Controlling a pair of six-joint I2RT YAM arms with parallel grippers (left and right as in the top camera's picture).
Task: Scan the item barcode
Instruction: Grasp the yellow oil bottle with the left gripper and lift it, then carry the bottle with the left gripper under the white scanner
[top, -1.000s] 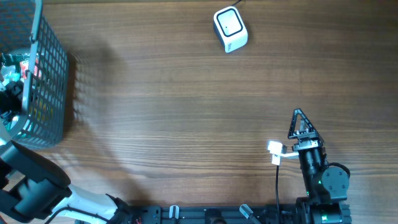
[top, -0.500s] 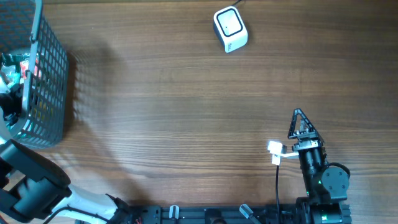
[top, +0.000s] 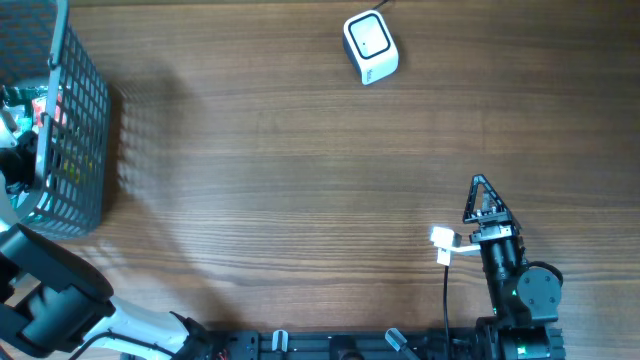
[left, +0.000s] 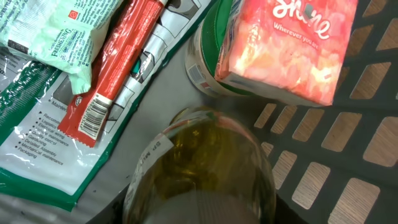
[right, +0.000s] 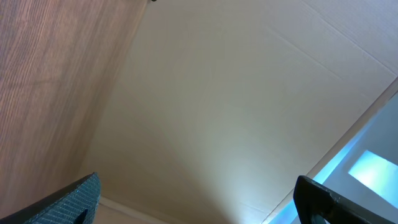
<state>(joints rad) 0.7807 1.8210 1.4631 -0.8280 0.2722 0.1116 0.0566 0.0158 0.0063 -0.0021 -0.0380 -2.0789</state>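
- The wooden bench (top: 300, 180) fills the overhead view.
- A dark wire basket (top: 85, 120) stands at the bench's far left edge, packed with goods.
- The left pincer (top: 20, 165) is down inside the basket. It shows as a dark shape through the mesh, and it is partly open.
- The right pincer (top: 482, 200) rests near the bench's lower right, well apart from everything else. Its fingers are spread wide, released and holding nothing.
- A white barcode scanner (top: 370, 47) sits at the top centre of the bench, well apart from the basket.
- A green-and-white pouch (left: 37, 155) lies flat on the basket floor.
- A pink box (left: 289, 43) leans on a green-rimmed tub (left: 202, 68).
- A glass jar (left: 205, 168) with yellowish contents lies in the basket right under the left wrist camera, just beside the tub.
- A red sachet (left: 118, 62) lies across the pouch, its barcode facing up.
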